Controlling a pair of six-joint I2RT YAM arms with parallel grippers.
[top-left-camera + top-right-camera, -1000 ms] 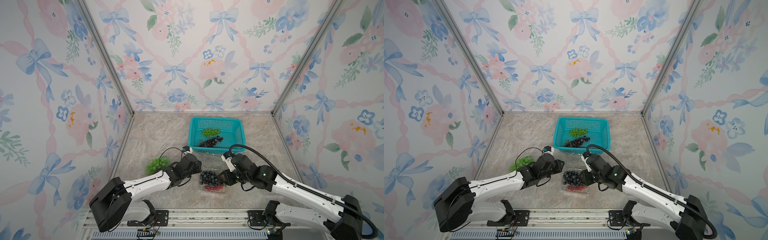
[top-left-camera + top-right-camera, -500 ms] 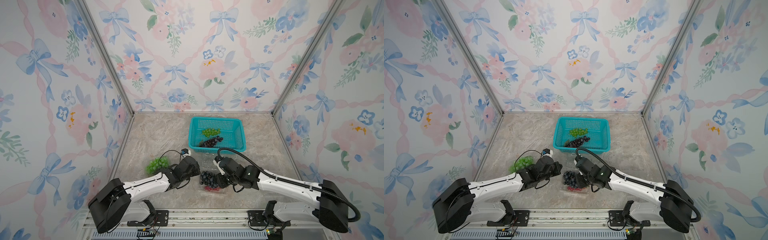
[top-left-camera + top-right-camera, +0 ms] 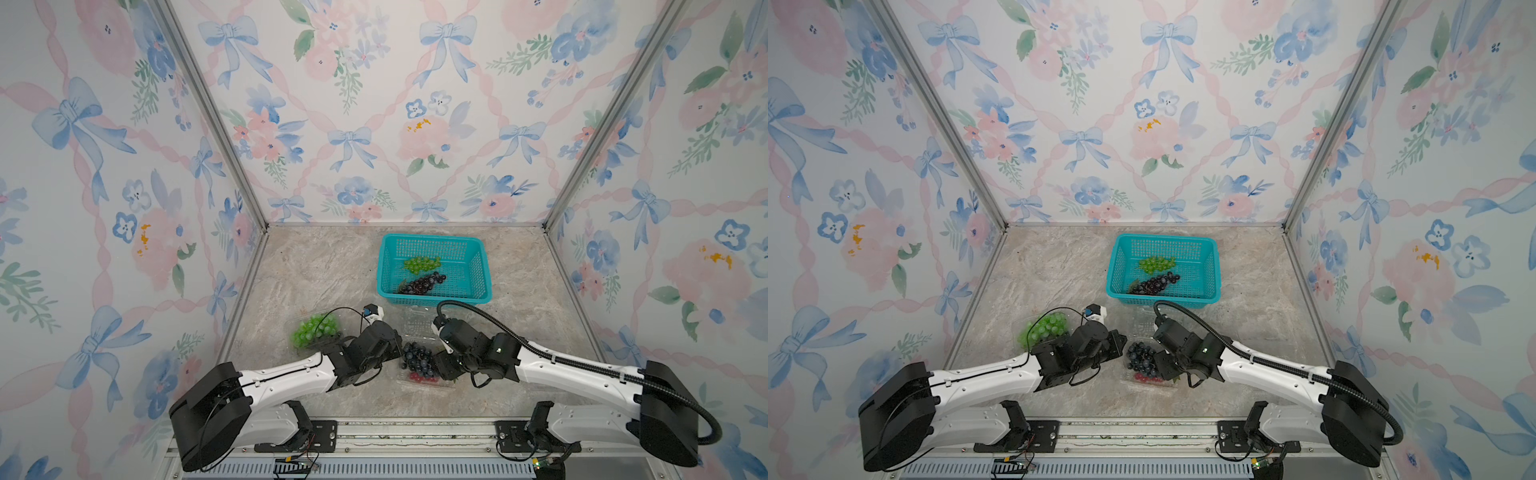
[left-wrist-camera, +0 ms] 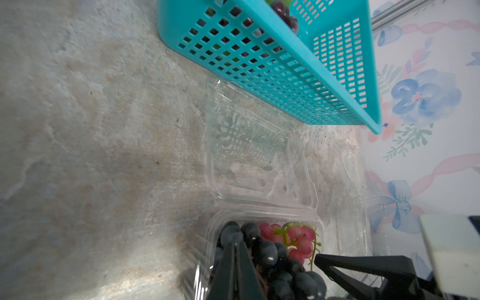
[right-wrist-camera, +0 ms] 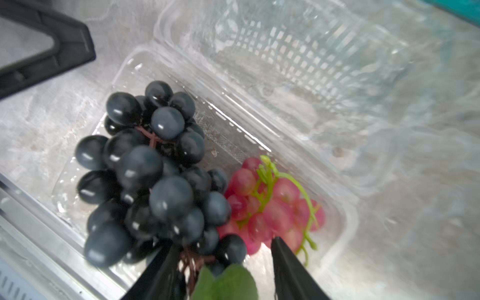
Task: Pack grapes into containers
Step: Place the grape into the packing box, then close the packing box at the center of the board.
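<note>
The dark blue-black bunch of grapes [image 5: 145, 168] lies in the clear plastic clamshell container [image 5: 349, 215], the red grape bunch [image 3: 422, 377] at its 6 o'clock in a top view. The right gripper [image 5: 223, 244], spread around the stem [image 5: 192, 262], should rise straight without snagging it; the left gripper [image 4: 235, 244], pressed together, sits at 9 o'clock.

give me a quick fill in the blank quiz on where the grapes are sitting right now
1. The teal basket holds ___ bunches.
2. In the open container, the dark bunch lies beside a ___ bunch.
3. The second container, beside the left arm, holds a ___ bunch.
4. The right claw stands ___ at the leafy stem end of the dark bunch.

Missing words: two; red; green; open
</note>
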